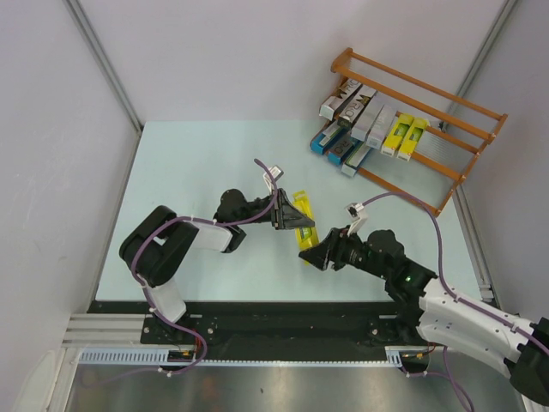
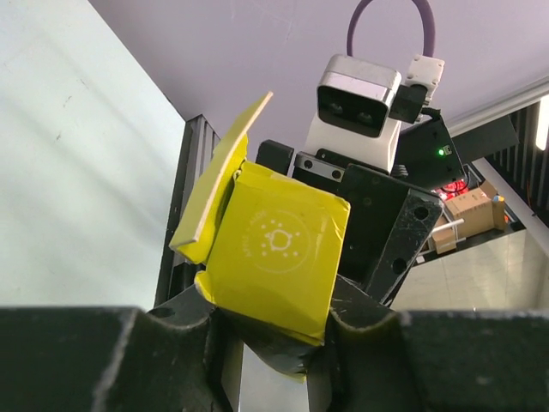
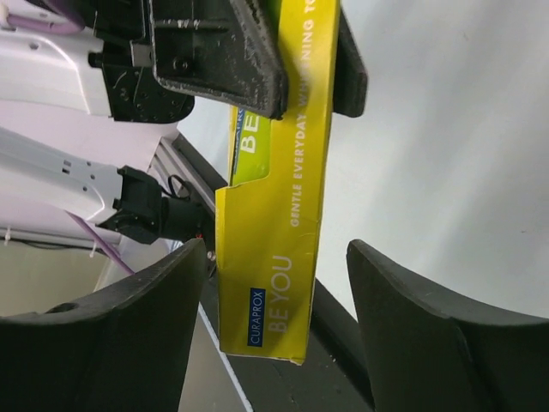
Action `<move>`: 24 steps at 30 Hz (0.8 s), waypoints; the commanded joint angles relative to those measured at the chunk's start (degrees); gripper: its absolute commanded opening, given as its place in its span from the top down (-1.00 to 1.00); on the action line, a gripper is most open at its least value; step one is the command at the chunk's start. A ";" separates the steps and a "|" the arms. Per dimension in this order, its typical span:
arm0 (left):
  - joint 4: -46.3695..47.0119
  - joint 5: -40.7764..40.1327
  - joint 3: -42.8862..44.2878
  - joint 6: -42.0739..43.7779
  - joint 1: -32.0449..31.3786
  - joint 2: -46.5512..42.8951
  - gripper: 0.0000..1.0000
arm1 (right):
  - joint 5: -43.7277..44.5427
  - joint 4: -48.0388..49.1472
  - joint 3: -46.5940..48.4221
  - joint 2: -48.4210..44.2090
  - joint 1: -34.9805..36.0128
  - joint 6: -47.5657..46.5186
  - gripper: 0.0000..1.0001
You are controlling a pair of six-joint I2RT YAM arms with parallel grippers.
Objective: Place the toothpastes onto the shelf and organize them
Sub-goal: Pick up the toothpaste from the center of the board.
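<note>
Left hand (image 1: 290, 213): clenched on the yellow carton (image 1: 303, 221), fingers pressing opposite long faces near the middle. In the left wrist view one end (image 2: 274, 249) sticks out past my fingers, its end flap (image 2: 219, 184) hanging open to the left.

Right hand (image 1: 310, 255): released. In the right wrist view both fingers (image 3: 129, 326) stand apart from the carton's other end (image 3: 279, 249), a gap on each side and no contact that I can see. Print reads "CURAPROX BE YOU".

Carton location: held over the middle of the pale table (image 1: 189, 172), between my two hands, well apart from the shelf (image 1: 420, 85).

Shelf: far right corner, set at an angle. Silver-grey cartons (image 1: 369, 116), blue cartons (image 1: 330, 142) and two yellow cartons (image 1: 403, 133) lie side by side across its rails.
</note>
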 commanded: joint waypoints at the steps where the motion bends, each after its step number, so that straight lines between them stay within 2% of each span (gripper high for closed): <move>1: 24.49 0.22 2.15 -1.04 -0.26 -1.96 0.56 | 5.39 -0.14 0.02 -2.94 0.39 0.59 -0.48; 9: 24.49 0.84 3.03 -1.75 -0.18 -0.38 0.57 | 7.86 -6.55 0.02 -9.27 0.39 0.33 -0.44; 17: 24.22 0.93 3.47 -1.92 -0.09 -0.03 0.56 | 6.63 -7.87 0.19 -8.66 1.36 0.06 -0.19; 22: 24.13 0.93 3.74 -2.18 -0.09 0.50 0.57 | 9.61 -8.58 0.37 -8.48 3.03 -0.11 0.01; 24: 24.14 1.02 3.65 -2.27 -0.09 0.59 0.56 | 9.80 -8.49 0.37 -8.48 3.47 -0.37 0.02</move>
